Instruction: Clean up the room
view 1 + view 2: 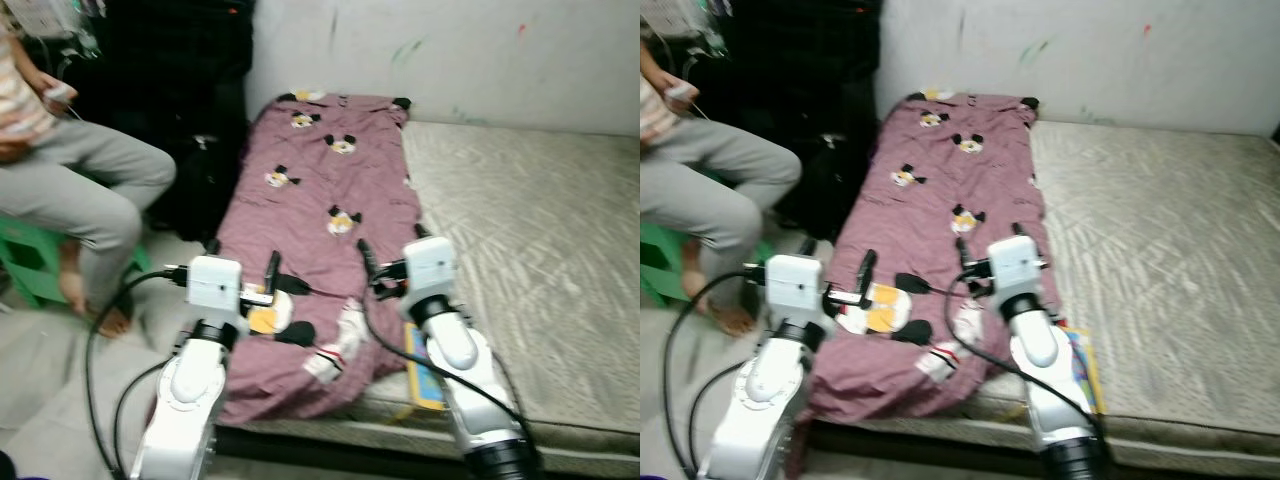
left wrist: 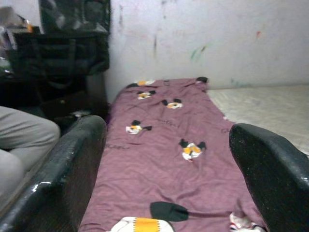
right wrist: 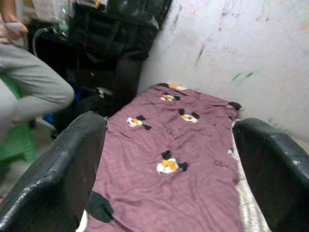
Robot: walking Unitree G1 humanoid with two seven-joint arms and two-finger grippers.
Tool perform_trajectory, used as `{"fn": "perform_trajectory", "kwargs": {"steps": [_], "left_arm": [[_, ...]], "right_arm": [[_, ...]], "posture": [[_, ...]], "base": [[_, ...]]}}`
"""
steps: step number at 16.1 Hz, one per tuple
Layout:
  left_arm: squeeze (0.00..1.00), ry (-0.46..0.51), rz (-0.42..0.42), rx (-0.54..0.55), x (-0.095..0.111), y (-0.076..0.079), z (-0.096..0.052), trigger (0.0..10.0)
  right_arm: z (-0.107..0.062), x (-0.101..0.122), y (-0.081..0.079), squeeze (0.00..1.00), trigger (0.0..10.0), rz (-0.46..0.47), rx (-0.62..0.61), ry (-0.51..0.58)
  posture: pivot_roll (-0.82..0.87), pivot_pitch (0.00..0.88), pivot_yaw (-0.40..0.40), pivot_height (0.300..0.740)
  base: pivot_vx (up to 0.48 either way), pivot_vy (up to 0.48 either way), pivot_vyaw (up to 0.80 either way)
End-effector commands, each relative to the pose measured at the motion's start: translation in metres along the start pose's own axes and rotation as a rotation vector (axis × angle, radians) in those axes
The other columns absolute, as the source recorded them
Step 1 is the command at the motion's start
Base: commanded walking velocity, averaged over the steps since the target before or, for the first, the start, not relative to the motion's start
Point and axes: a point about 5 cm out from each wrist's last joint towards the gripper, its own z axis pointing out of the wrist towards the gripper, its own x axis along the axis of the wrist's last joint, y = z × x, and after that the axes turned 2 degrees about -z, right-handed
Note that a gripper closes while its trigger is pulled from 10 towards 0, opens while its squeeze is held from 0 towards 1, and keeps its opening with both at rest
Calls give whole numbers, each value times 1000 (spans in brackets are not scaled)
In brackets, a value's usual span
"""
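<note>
A mauve blanket (image 1: 320, 210) printed with cartoon mice lies lengthwise along the left side of a bare beige mattress (image 1: 540, 250), its near end rumpled at the bed's edge. Both arms are raised over that near end. My left gripper (image 1: 243, 262) hovers above the blanket's near left corner, open, and its black fingers (image 2: 63, 169) stand wide apart with nothing between them. My right gripper (image 1: 392, 245) is held above the blanket's right edge, also open and empty, as its fingers (image 3: 58, 164) show.
A person in grey trousers (image 1: 80, 180) sits on a green stool (image 1: 30, 265) at the left, close to the bed. Black bags (image 1: 190, 90) stand against the wall beyond. A flat colourful book (image 1: 422, 375) lies at the mattress's front edge under my right arm.
</note>
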Motion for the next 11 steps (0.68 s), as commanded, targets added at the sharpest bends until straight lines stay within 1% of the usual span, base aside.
{"fn": "perform_trajectory", "kwargs": {"steps": [1, 3, 8, 11], "left_arm": [[0, 6, -3, -11, 2, 3, 2, 10000], [0, 7, -6, -12, 2, 3, 3, 10000], [0, 10, -10, -19, 2, 5, 4, 10000], [0, 11, -10, -20, 2, 5, 4, 10000]], "right_arm": [[1, -1, 4, 0, 10000, -13, -10, -5], [1, -1, 4, 0, 10000, -14, -11, -4], [2, -1, 4, 0, 10000, -14, -16, -3], [2, -1, 5, 0, 10000, -15, -18, -3]], "posture": [[-36, 0, -7, 740], [-37, 0, -8, 740], [-39, 0, -6, 740], [-39, 0, -5, 740]], "base": [[0, -251, 0], [0, -253, 0], [0, -252, 489], [0, -251, 0]]}}
